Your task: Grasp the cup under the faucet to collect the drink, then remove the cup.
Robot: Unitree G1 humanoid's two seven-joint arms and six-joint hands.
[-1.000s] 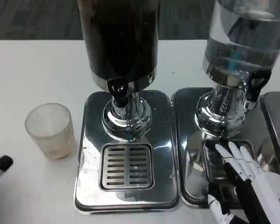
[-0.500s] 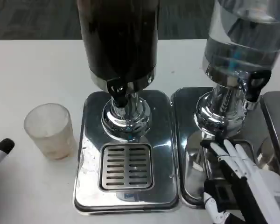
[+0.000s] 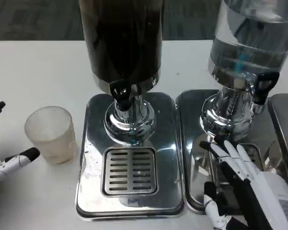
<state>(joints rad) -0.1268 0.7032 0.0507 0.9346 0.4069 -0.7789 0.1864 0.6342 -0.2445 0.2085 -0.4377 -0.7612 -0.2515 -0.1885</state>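
A frosted clear cup stands upright and empty on the white table, left of the dark dispenser's steel base. The dark drink tank's black faucet hangs above the slotted drip grate, where no cup stands. My left hand comes in from the left edge with its fingers apart, one black-tipped finger just left of the cup, not touching it. My right hand lies open over the drip tray of the clear-liquid dispenser, fingers stretched toward its chrome stem.
The clear dispenser with its own black tap stands at the right on a second steel base. A third tray's edge shows at far right. Bare white table lies left of and behind the cup.
My left hand has come further in from the left edge with its open fingers close to the cup. My right hand has crept slightly forward over the right tray. The cup has not moved.
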